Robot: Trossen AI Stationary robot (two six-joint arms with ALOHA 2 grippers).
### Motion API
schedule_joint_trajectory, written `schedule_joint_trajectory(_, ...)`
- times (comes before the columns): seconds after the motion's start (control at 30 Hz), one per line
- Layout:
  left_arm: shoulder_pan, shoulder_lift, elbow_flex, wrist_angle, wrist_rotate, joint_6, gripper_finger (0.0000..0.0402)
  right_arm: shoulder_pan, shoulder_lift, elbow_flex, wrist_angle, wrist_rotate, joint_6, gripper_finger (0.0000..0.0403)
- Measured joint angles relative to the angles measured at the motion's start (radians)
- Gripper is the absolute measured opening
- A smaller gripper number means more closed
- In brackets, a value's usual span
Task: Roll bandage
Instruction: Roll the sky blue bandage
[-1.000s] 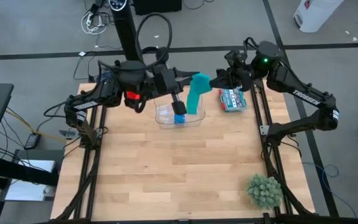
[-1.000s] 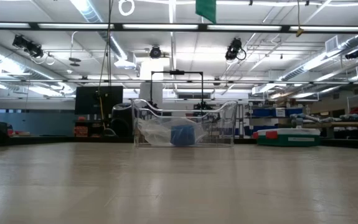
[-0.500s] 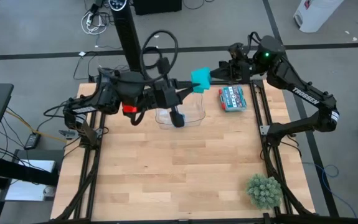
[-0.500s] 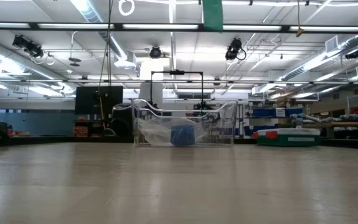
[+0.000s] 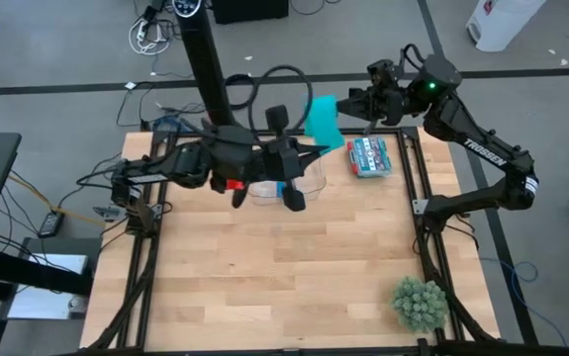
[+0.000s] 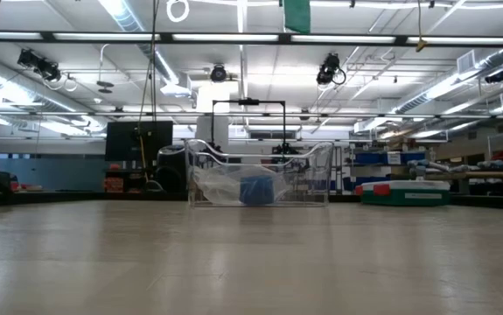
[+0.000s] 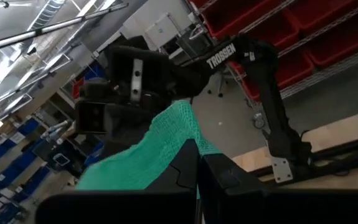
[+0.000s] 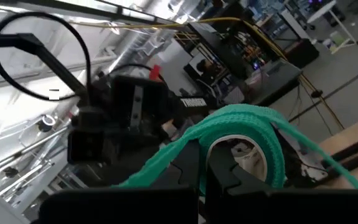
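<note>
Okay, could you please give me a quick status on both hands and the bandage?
Left hand shut on the bandage. Right hand shut on it too. Bandage stretched between them, held above the clear bin. Nothing in the way.

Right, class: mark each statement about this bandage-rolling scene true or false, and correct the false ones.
1. Both tools hold the teal bandage in the air. True: the left tool and the right tool are both shut on it.
2. The clear bin is empty. False: it holds a blue roll.
3. A green plant ball sits near a table corner. True.
4. The packet lies inside the bin. False: it lies beside it.
</note>
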Motion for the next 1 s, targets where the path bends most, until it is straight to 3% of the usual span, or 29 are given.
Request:
schedule_joint_trajectory(0.33,0.014,0.046,0.000,-0.032,-0.176,0.004,0.0006,0.055,-0.001,0.000,0.149,0.009,0.092,0.0000)
schedule_joint_trajectory(0.43,0.027,0.048,0.000,-0.026,-0.173,-0.003,0.0008,0.070,-0.002,0.000,0.155,0.016,0.095,0.0000)
schedule_joint_trajectory(0.53,0.039,0.047,0.000,-0.024,-0.095,-0.053,0.0023,0.073,-0.002,0.000,0.155,0.019,0.088,0.0000)
schedule_joint_trajectory(1.0,0.018,0.023,0.005,-0.050,-0.109,-0.236,0.0212,0.068,-0.002,0.000,0.153,0.028,0.065,0.0000)
